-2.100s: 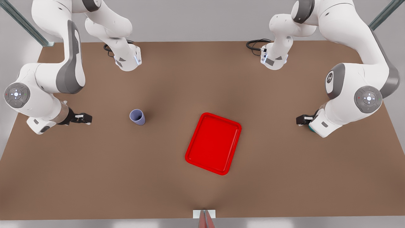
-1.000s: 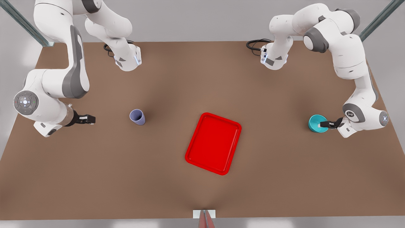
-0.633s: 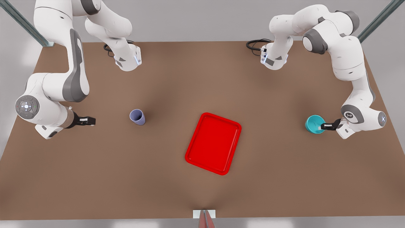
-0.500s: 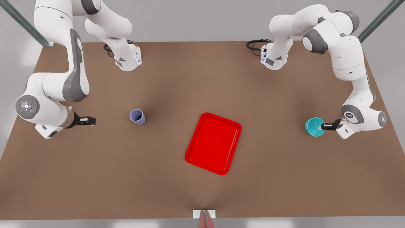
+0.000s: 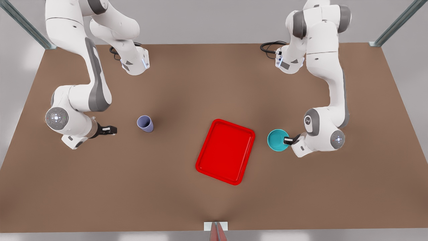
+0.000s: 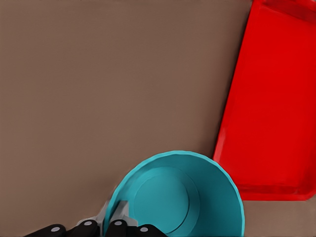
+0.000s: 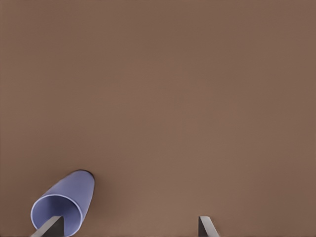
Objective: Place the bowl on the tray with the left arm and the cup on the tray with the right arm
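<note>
The left pincer (image 5: 287, 140) grips the bowl (image 5: 277, 140) by its rim, just beside the tray (image 5: 226, 151). The right pincer (image 5: 112, 129) is spread wide near the cup (image 5: 145, 123).

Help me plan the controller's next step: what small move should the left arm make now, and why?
Probably carry on toward the tray: the left gripper is shut on the bowl rim, and the bowl sits just short of the tray's edge. The right gripper is open, short of the cup.
</note>
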